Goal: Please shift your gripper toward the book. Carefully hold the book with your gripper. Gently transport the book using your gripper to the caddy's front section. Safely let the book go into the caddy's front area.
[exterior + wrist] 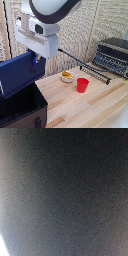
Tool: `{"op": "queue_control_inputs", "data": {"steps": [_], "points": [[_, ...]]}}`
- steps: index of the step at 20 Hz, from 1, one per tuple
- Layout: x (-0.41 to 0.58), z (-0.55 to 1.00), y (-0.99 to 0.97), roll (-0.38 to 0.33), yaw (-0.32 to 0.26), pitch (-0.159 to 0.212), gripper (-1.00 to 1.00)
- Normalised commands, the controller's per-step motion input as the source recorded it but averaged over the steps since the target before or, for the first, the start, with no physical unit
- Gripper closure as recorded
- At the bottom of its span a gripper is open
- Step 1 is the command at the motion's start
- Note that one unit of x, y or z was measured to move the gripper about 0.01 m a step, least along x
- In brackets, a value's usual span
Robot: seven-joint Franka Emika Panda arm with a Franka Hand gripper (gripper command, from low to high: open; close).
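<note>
The navy-blue book (17, 72) hangs in the air at the exterior view's left, tilted, held at its upper right corner by my gripper (36, 60). The white boxy gripper body is just above that corner; only a bit of one bright blue finger shows at the book's edge. The book is directly above the black caddy (20, 107), which stands at the lower left with its open top below the book. The wrist view is filled by a dark blurred surface (65, 188), too close to make out.
A red cup (82, 85) stands on the wooden table (100, 107) near the middle. A small bowl with yellow contents (67, 76) is behind it. A dark toaster oven (112, 55) sits at the right, with a black rack (95, 71) lying in front of it.
</note>
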Motion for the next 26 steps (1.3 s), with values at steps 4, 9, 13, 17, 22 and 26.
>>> {"op": "queue_control_inputs", "data": {"steps": [4,9,13,17,22,26], "points": [[0.000,0.13,0.53,0.093,-0.152,0.058,1.00],[0.007,0.00,0.68,0.021,-0.153,0.049,1.00],[0.066,-0.08,0.75,0.000,-0.142,0.049,1.00],[0.341,-0.26,0.30,0.003,-0.159,0.008,1.00],[0.608,-0.17,-0.14,0.031,-0.097,0.005,1.00],[0.429,0.00,-0.10,0.014,0.032,0.086,-1.00]]}}
